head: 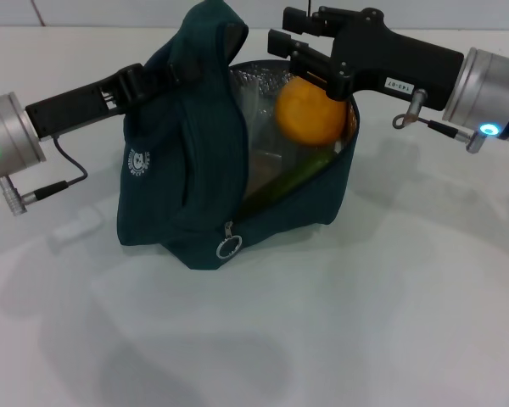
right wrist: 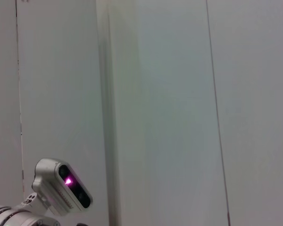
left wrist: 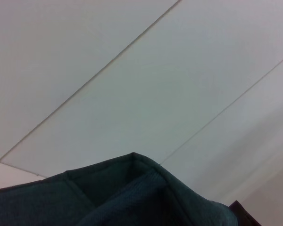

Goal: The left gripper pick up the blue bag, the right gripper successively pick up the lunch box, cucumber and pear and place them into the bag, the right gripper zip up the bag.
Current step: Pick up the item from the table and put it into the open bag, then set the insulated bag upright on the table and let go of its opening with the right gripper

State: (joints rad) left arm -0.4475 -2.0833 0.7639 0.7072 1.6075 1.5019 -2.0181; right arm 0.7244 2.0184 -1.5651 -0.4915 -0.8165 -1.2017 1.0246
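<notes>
The blue bag (head: pixel 165 182) stands mid-table with its mouth open and its ring zipper pull (head: pixel 229 248) hanging at the front. My left gripper (head: pixel 140 83) is shut on the bag's raised left edge, and that teal fabric (left wrist: pixel 132 197) fills the foot of the left wrist view. The orange-yellow pear is in the bag's mouth, just under the near finger of my right gripper (head: pixel 299 52), whose fingers stand apart with nothing between them. The cucumber (head: pixel 297 176) lies slanted inside the bag beside a clear plastic shape, apparently the lunch box (head: pixel 256 157).
White tabletop (head: pixel 365 322) surrounds the bag. The left arm's cable (head: pixel 64 182) hangs near the table. In the right wrist view I see only pale wall panels and a silver device (right wrist: pixel 61 188) with a pink light.
</notes>
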